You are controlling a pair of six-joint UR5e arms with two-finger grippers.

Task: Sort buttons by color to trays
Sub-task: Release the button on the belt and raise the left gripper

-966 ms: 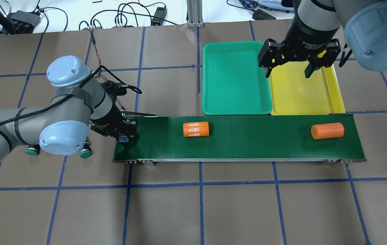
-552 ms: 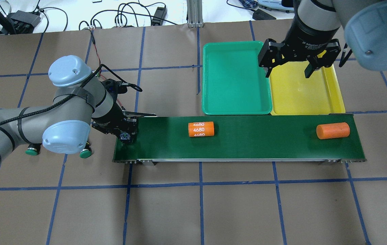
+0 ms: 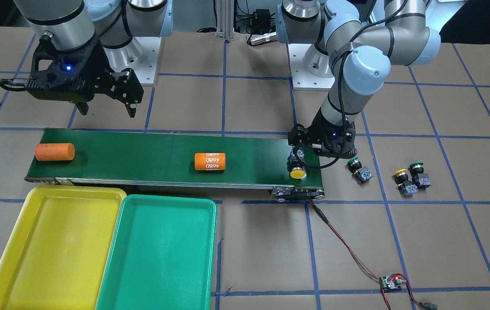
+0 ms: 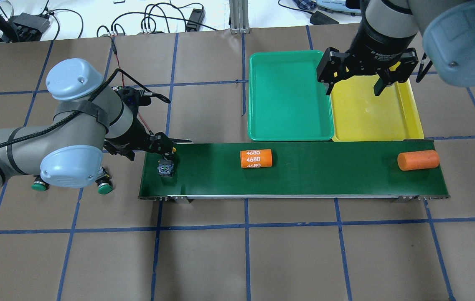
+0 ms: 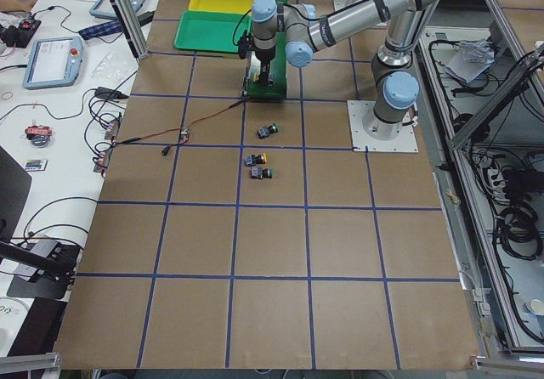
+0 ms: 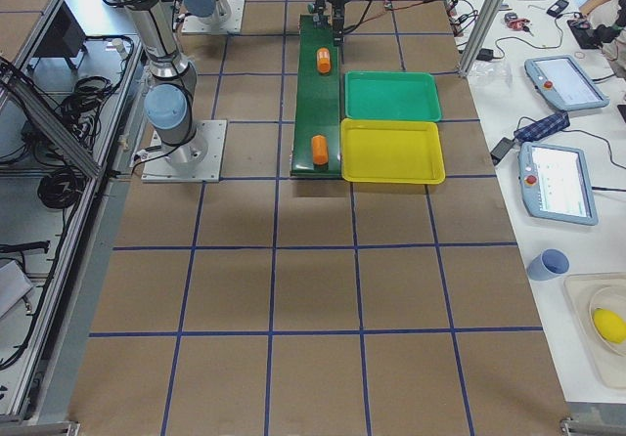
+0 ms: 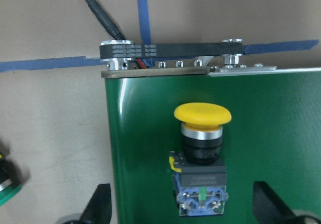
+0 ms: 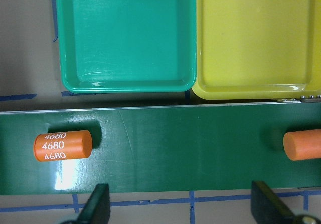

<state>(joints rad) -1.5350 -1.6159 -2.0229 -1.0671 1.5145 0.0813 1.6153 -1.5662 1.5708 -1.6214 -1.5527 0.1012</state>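
A yellow-capped button (image 7: 201, 148) lies on its side at the left end of the dark-green conveyor belt (image 4: 325, 175). My left gripper (image 4: 163, 151) hangs open just over it, and its fingers (image 7: 102, 206) stand wide on either side without touching it. Three more buttons, two green (image 3: 357, 168) (image 3: 419, 172) and one yellow (image 3: 403, 181), lie on the table beyond that belt end. My right gripper (image 4: 354, 81) is open and empty above the near edge of the yellow tray (image 4: 371, 113). Beside that tray lies the green tray (image 4: 287, 96). Nothing lies in either tray.
Two orange cylinders ride the belt, one marked 4680 (image 4: 255, 159) near the middle and a plain one (image 4: 418, 160) at the right end. A red-and-black wire (image 3: 344, 245) runs from the belt's motor end to a small circuit board (image 3: 389, 282).
My left gripper has let go of the yellow button on the belt and drawn back and up. Both orange cylinders have moved to the right along the belt. The right arm has stayed still.
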